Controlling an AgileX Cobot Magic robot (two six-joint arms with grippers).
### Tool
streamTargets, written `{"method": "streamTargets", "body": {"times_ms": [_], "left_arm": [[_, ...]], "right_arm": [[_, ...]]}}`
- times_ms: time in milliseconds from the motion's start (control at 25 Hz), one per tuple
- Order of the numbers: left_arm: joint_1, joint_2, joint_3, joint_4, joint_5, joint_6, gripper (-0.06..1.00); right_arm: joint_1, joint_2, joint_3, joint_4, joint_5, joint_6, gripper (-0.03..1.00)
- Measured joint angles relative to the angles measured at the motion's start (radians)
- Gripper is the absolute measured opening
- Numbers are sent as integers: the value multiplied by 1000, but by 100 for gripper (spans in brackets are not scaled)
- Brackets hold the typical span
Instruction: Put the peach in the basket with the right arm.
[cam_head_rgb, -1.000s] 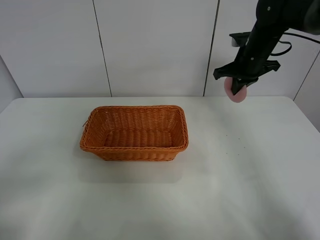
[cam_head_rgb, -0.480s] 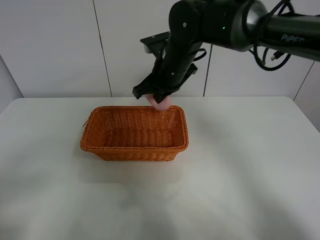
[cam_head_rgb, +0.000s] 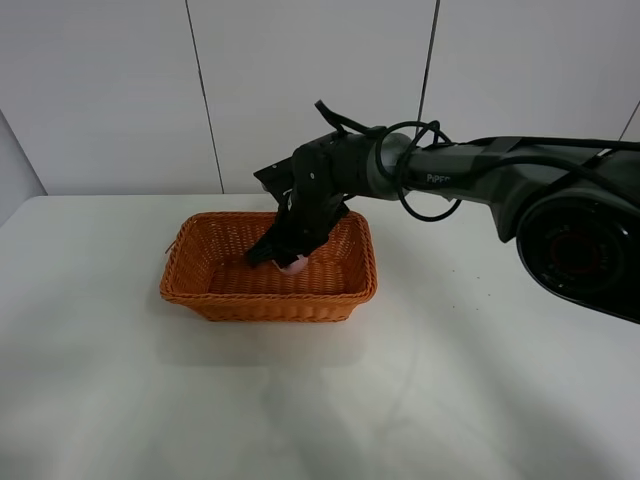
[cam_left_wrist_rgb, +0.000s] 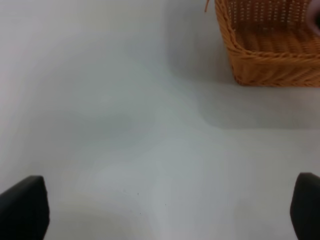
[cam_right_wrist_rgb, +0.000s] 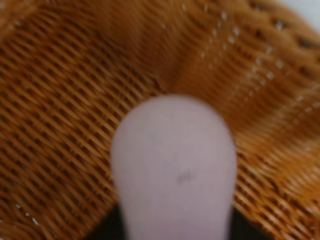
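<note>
Right arm (cam_head_rgb: 440, 170) reaches down into the wicker basket (cam_head_rgb: 200, 285), its jaws pinching the pink peach (cam_head_rgb: 296, 266) low inside, close over the woven floor. Left jaws stand spread wide above the white worktop (cam_left_wrist_rgb: 125, 125), near the basket.

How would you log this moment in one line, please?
right gripper: shut on peach | peach: inside wicker basket | left gripper: open
</note>
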Motion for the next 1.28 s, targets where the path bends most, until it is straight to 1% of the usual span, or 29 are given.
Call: {"method": "streamTargets", "body": {"times_ms": [40,80,160,240,360,560,720,800,960,1080,1200,1280], "left_arm": [[0,0,0,0,0,0,99],[0,0,0,0,0,0,99],[0,0,0,0,0,0,99],[0,0,0,0,0,0,99],[0,0,0,0,0,0,99],[0,0,0,0,0,0,99],[0,0,0,0,0,0,99],[0,0,0,0,0,0,99],[0,0,0,0,0,0,99],[0,0,0,0,0,0,99],[0,0,0,0,0,0,99],[0,0,0,0,0,0,99]], "right_arm": [[-1,0,0,4,0,0,46],[-1,0,0,4,-2,-4,54],[-1,-5,-3,6,-3,-11,60],[-1,-5,-25,7,18,-15,63],[-1,-5,-102,11,87,-18,64],[-1,-5,-328,21,288,-22,64],[-1,-7,-493,15,419,-22,64],[-1,-9,-545,13,461,-22,64],[-2,-13,-566,1,481,-22,64],[-22,-13,-565,0,484,-22,64],[-74,-13,-563,0,484,-22,64],[-129,-13,-560,-1,485,-19,64]]}}
